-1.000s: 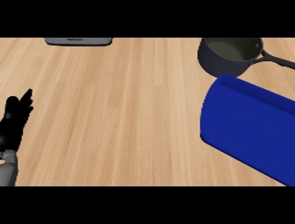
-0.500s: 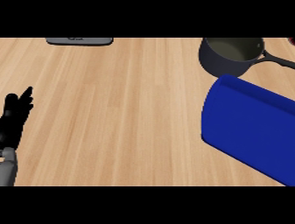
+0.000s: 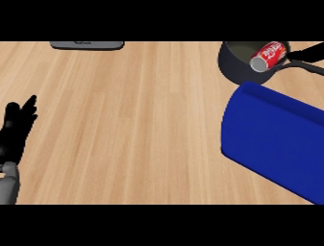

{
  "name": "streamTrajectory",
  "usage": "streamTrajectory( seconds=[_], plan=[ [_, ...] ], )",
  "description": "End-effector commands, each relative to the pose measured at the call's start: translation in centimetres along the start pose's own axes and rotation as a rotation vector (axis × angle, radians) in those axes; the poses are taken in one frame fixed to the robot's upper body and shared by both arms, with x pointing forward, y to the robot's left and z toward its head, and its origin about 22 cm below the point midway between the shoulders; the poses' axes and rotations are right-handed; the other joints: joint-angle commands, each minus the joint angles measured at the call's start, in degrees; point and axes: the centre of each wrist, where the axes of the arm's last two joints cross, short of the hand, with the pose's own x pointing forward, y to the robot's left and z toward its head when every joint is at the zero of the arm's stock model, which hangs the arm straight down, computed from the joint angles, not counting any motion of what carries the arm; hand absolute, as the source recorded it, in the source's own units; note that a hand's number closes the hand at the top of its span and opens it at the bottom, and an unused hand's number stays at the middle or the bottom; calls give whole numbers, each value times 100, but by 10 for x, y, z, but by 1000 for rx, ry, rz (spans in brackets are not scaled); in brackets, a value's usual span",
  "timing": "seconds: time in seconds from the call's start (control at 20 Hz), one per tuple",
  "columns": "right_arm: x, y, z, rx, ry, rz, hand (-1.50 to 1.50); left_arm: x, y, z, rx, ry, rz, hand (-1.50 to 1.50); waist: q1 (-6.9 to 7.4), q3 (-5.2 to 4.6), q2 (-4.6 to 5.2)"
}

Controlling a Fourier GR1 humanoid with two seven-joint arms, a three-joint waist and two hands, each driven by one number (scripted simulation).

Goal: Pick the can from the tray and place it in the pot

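Observation:
A red can point(image 3: 268, 55) with a silver end lies tilted over the mouth of the dark pot point(image 3: 232, 66) at the far right of the counter. My right hand point(image 3: 316, 50) comes in from the upper right edge and is curled on the can's far side; most of the hand is out of view. The blue tray point(image 3: 285, 144) sits in front of the pot at the right, with nothing showing on it. At the lower left my left hand point(image 3: 12, 137) rests open, fingers up.
The pot's long handle point(image 3: 322, 70) points right, just above the tray's far rim. A flat grey object point(image 3: 86, 44) lies at the counter's far edge, left of centre. Bare wooden counter point(image 3: 122, 120) spans the middle.
The can, unseen at first, has come in from the upper right with my right hand and now hangs over the pot. The left hand has not moved.

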Motion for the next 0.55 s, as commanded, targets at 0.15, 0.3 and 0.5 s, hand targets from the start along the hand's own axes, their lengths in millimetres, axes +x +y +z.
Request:
streamTrajectory(
  seconds=[0.15,0.3,0.5],
  plan=[
    [-10,-3,-4,-207,-12,-322,-150,7,-9,2,4,-12,4,0,-27,3,-6],
    [-36,-54,3,-355,-19,-381,-150,-3,-16,9,-5,-12,-5,0,30,8,28],
    [-72,-68,16,-432,-6,-437,-150,-7,-8,4,18,5,-6,0,-76,2,-2]
  ],
)
